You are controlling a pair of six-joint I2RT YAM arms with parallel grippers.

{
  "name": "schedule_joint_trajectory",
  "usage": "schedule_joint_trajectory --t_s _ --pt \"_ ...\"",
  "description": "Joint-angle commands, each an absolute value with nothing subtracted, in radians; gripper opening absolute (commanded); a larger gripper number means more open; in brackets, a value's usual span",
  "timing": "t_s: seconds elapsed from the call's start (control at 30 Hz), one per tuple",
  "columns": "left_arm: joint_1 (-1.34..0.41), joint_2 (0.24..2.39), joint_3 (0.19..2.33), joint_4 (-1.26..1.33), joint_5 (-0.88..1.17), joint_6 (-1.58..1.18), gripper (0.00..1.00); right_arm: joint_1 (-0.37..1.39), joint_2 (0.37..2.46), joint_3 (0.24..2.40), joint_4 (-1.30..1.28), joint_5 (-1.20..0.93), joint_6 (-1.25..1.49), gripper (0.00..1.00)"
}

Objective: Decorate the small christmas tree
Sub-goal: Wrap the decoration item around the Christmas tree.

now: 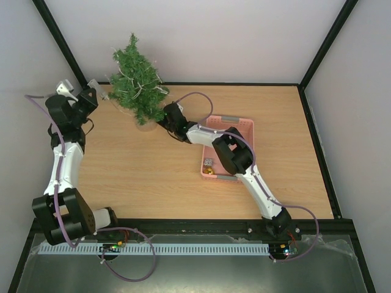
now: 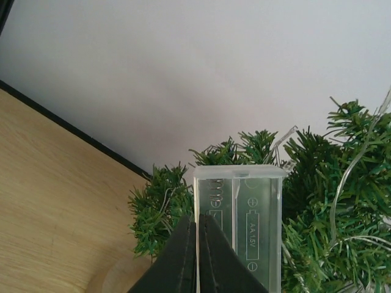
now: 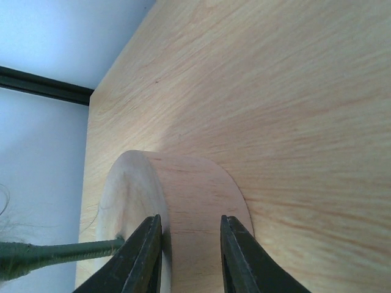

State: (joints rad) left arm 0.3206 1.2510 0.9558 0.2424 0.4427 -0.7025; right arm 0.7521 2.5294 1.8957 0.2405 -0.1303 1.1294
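Note:
The small christmas tree (image 1: 137,79) stands at the back left on a round wooden base (image 1: 145,125), with a thin light wire strung over its branches. My left gripper (image 1: 96,93) is just left of the tree, shut on the edge of a clear plastic battery box (image 2: 247,220). In the left wrist view the box stands upright against the green branches (image 2: 330,232), with my left gripper (image 2: 197,226) pinching its left wall. My right gripper (image 1: 160,119) is low at the tree's base. In the right wrist view it (image 3: 189,223) is open, fingertips against the rim of the wooden base (image 3: 189,183). The green stem (image 3: 55,251) shows at the left.
A pink plastic basket (image 1: 244,125) sits right of centre, with small ornaments (image 1: 209,166) at its near left corner. My right arm crosses over it. The back wall rises just behind the tree, and the black table edge (image 2: 73,131) runs along it.

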Motion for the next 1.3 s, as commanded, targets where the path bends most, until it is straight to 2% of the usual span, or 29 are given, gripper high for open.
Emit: schedule_joint_trajectory --t_s 0.0,0.33,0.83,1.27 --pt "0.327 1.275 0.942 0.308 0.492 -0.712 0.02 0.733 2.583 1.934 0.156 -0.109 1.051 0.25" --pt "0.344 1.345 0.945 0.371 0.560 -0.732 0.03 0.720 2.612 2.007 0.125 -0.128 0.965 0.25" --pt "0.338 1.568 1.097 0.387 0.654 -0.729 0.02 0.720 2.579 1.970 0.139 -0.138 0.939 0.25" --pt "0.317 1.687 1.246 0.335 0.643 -0.705 0.03 0.721 2.554 1.946 0.158 -0.135 0.908 0.25"
